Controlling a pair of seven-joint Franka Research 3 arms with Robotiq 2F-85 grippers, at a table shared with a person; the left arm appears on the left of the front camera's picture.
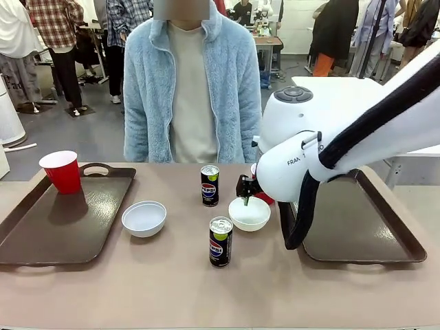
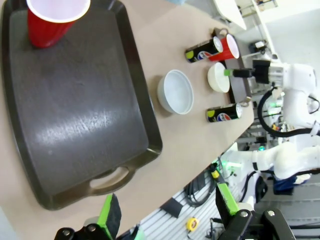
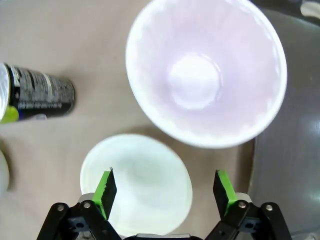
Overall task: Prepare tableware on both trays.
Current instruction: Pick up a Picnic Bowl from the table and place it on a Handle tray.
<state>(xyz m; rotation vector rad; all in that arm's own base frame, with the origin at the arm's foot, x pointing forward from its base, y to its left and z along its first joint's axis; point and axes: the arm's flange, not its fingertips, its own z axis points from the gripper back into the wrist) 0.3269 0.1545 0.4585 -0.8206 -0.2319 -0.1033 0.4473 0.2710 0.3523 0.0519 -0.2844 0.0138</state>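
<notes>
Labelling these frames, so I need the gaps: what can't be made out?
Front view: second red cup mostly hidden behind the right arm.
Front view: right tray, near-left corner covered by that arm.
Right wrist view: can cut by the left edge; whether the right gripper touches the bowl is unclear.

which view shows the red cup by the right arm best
Right wrist view: the red cup sits close below, rim and white inside clear. Left wrist view shows it small; front view, a sliver behind the right arm.
</notes>
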